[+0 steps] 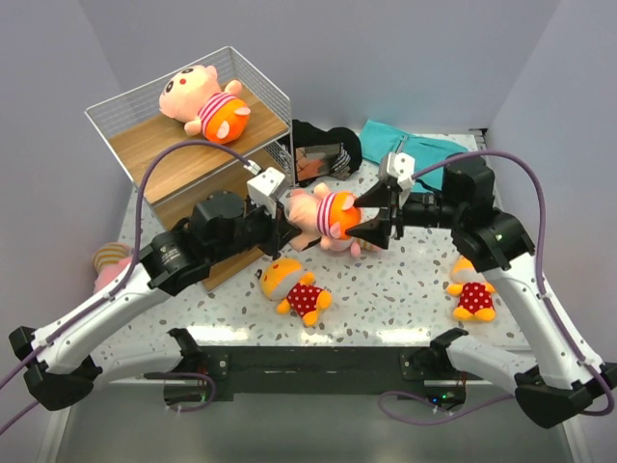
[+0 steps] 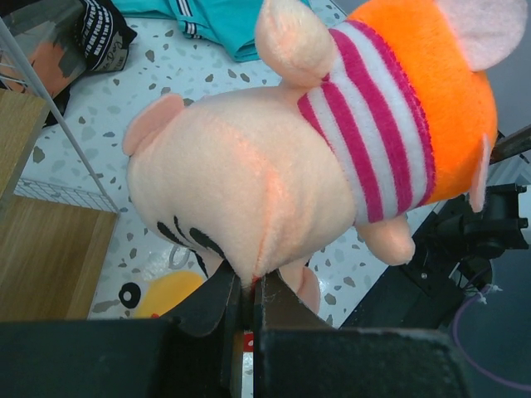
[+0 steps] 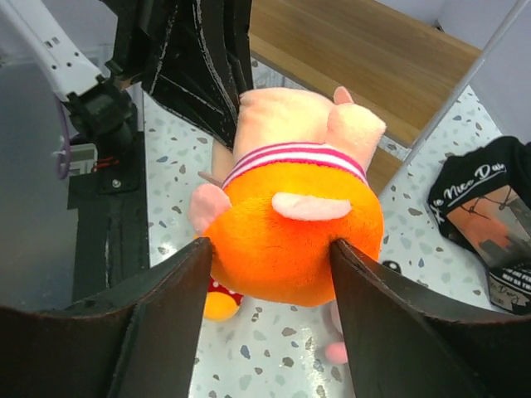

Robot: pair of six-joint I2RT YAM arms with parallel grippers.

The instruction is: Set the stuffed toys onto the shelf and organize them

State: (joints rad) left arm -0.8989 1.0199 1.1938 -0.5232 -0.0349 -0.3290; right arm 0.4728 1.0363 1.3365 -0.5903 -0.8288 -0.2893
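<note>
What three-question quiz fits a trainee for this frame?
1. True or false: only the right gripper grips the held striped toy; the left gripper is open.
2. How many toys lie on the top board of the shelf? A none, B one, C three.
3. Fill in: the right gripper is closing on the held striped toy's ___ shorts.
Key: 1 false, the left gripper is shut on its head. 2 B, the shelf toy. 3 orange.
</note>
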